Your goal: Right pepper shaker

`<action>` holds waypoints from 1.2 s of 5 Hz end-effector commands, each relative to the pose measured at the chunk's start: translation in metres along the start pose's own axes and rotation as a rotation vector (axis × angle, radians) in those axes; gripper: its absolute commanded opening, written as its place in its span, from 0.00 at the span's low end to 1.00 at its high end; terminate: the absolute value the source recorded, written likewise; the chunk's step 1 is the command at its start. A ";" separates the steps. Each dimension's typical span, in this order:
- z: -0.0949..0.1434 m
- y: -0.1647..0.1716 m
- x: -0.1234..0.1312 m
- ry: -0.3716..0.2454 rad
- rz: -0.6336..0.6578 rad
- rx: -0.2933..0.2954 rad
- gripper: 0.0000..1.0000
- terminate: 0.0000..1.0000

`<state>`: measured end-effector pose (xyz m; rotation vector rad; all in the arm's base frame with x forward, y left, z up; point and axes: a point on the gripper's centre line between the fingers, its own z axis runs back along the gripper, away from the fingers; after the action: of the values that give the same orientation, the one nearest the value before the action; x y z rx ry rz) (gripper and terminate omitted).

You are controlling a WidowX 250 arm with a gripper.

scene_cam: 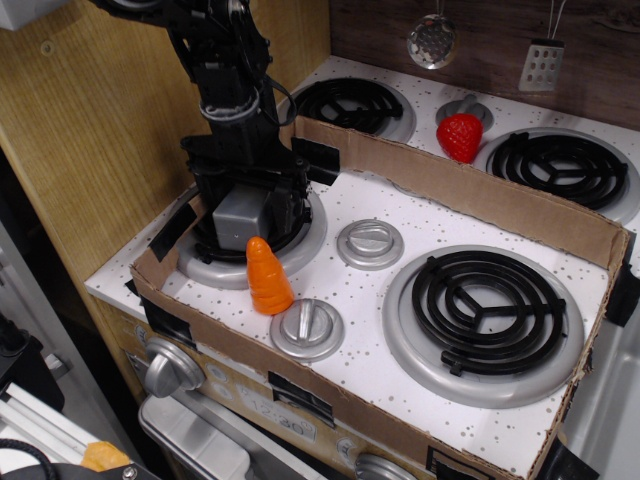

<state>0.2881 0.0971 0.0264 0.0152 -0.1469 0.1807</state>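
From my station I see the gripper (pixel 243 205) down over the front-left burner (pixel 252 243) of the toy stove, its black fingers (pixel 287 200) set on either side of the pepper shaker (pixel 239 217). The jaws look closed against the grey block's sides, so I read it as gripped (the contact itself is partly shadowed). The shaker sits just above or on the burner's black coil; I cannot tell which, and its cap end is hidden from me. Just in front of it stands the orange cone (pixel 267 276), upright, its tip near the block's lower edge. A round silver knob (pixel 307 329) lies near the cone's base, another knob (pixel 370 243) to the burner's right. A cardboard wall (pixel 470 195) rings this part of the stovetop, and a red strawberry (pixel 460 136) rests beyond it.
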 end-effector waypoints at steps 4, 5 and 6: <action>0.038 -0.036 0.030 -0.401 0.001 0.086 0.00 0.00; 0.051 -0.053 0.032 -0.475 0.022 0.091 0.00 0.00; 0.054 -0.071 0.026 -0.582 0.064 0.042 0.00 0.00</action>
<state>0.3144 0.0273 0.0654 0.1108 -0.6750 0.2589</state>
